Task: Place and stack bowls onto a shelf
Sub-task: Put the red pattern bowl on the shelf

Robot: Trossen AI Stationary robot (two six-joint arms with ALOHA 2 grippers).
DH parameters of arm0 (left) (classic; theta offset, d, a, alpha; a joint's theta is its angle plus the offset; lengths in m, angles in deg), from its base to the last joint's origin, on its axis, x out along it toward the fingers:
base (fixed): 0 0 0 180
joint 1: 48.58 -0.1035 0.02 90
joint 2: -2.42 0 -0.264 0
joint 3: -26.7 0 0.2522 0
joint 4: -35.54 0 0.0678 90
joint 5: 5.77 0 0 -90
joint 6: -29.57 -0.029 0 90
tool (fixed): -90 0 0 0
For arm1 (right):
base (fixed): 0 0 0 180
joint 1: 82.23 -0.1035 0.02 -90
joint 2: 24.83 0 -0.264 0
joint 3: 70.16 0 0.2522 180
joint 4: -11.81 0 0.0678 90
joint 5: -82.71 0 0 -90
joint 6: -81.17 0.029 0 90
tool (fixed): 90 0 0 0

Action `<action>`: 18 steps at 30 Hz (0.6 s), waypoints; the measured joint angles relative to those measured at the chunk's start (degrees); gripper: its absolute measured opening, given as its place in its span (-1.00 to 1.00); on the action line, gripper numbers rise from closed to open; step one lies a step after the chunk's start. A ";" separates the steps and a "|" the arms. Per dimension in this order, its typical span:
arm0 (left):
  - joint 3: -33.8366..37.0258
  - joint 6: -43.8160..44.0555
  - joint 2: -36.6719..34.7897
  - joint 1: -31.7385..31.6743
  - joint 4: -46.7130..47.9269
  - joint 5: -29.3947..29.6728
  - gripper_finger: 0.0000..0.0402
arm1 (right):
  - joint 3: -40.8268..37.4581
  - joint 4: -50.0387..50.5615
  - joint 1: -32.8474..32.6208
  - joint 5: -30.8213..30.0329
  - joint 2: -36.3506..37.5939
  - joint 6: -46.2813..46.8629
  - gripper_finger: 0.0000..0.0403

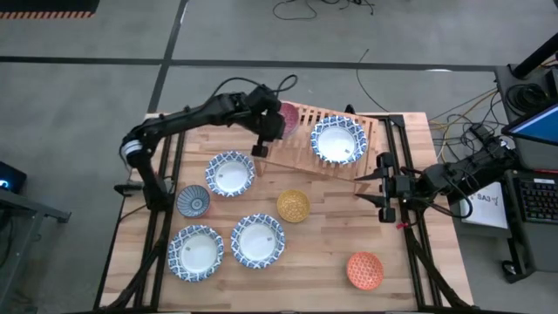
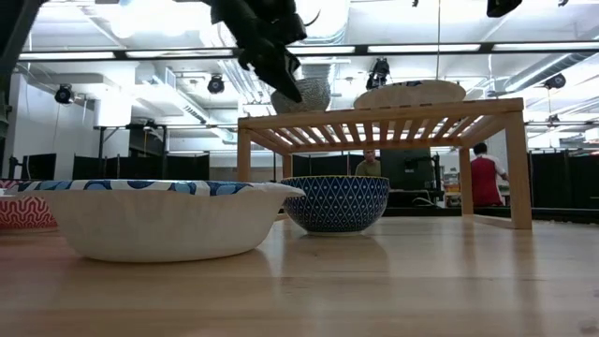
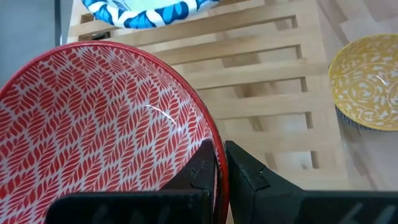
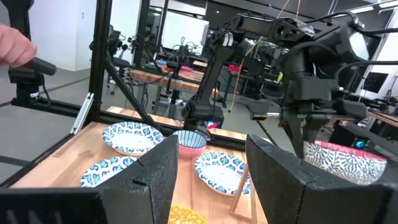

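Left gripper (image 3: 219, 163) pinches the rim of the red leaf-patterned bowl (image 3: 93, 124) over the light wooden slatted shelf (image 3: 261, 81). Thin grip, so it could easily tip or slip off. Right gripper (image 4: 208, 180) waits open by the table's edge.

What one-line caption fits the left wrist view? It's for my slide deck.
Left pincer grips the red-patterned bowl by its rim above the slatted wooden shelf.

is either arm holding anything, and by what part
The left tool pinches the red-patterned bowl by its rim, over the shelf. The right tool holds nothing.

Plank table (image 1: 323, 253) with shelf (image 1: 301, 148) and eight bowls (image 1: 257, 240).
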State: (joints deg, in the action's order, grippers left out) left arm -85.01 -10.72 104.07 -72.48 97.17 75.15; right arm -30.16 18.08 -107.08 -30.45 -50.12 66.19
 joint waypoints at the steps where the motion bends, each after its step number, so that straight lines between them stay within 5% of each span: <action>1: -0.99 -0.04 0.67 0.00 0.38 -0.11 -0.99 | 0.00 0.00 0.00 -0.01 0.01 -0.05 -0.12; 13: -3.25 -0.46 4.01 0.16 1.27 -0.11 -0.98 | 0.00 0.81 0.00 -0.98 0.03 -0.69 -0.12; 18: -3.25 0.12 3.97 0.17 0.73 -0.11 -0.78 | 0.00 0.79 0.00 -0.98 0.03 -0.70 -0.12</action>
State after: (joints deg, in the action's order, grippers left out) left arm -88.27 -10.60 108.05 -72.31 97.90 75.04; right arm -30.16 18.87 -107.08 -31.43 -50.09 65.49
